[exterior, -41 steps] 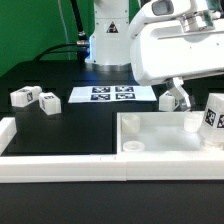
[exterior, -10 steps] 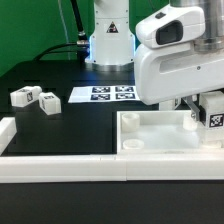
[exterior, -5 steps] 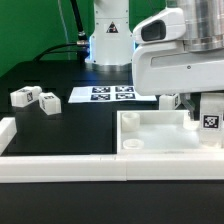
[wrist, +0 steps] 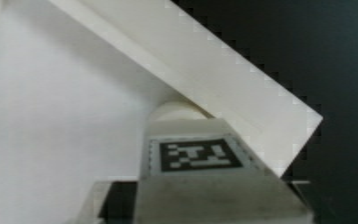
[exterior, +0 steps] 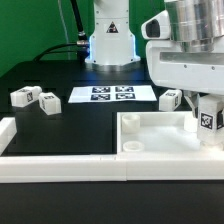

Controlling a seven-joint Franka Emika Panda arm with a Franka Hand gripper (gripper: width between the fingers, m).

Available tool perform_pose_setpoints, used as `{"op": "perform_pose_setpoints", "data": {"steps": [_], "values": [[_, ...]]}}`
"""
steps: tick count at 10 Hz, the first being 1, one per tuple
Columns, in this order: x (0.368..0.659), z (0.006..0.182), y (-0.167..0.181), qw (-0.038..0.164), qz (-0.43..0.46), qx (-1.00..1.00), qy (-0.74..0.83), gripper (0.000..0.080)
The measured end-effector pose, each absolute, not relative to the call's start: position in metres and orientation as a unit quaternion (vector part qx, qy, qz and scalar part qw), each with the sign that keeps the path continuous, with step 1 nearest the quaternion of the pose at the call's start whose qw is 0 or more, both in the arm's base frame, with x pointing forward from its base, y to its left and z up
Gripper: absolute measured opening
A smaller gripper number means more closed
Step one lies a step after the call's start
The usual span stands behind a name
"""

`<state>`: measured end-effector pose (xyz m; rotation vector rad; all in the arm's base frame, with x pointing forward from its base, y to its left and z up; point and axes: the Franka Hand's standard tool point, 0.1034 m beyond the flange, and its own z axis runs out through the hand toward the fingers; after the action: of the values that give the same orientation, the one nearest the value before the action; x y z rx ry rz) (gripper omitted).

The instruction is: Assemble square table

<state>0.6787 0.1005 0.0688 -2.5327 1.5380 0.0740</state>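
Note:
The white square panel [exterior: 160, 137] lies at the exterior view's right, inside the border wall. My gripper [exterior: 206, 108] is shut on a white tagged leg [exterior: 208, 118] and holds it upright at the panel's front right corner. In the wrist view the leg [wrist: 199, 150] stands between my fingers [wrist: 126, 203], against the panel [wrist: 69, 110]. Another leg [exterior: 170, 100] lies just behind the panel. Two loose legs [exterior: 22, 97] [exterior: 47, 102] lie at the exterior view's left. Whether the held leg's foot sits in a socket is hidden.
The marker board [exterior: 110, 95] lies flat in the middle at the back. The long low white border wall [exterior: 60, 166] runs along the front and up the left side. The robot base [exterior: 110, 40] stands behind.
My gripper came down over the upright leg and closed on it. Over the last second the wrist body has turned, and the leg has shifted slightly left.

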Motion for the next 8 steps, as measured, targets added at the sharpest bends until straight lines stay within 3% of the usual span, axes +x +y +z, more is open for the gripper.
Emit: {"op": "perform_pose_setpoints", "data": {"steps": [4, 7, 8], "values": [[0.6696, 0.0648, 0.1067, 0.121, 0.061, -0.692, 0.709, 0.0293], [0.6693, 0.0646, 0.1083, 0.123, 0.056, -0.717, 0.683, 0.029], [0.6694, 0.0663, 0.1087, 0.122, 0.046, -0.785, 0.605, 0.0468]]}}
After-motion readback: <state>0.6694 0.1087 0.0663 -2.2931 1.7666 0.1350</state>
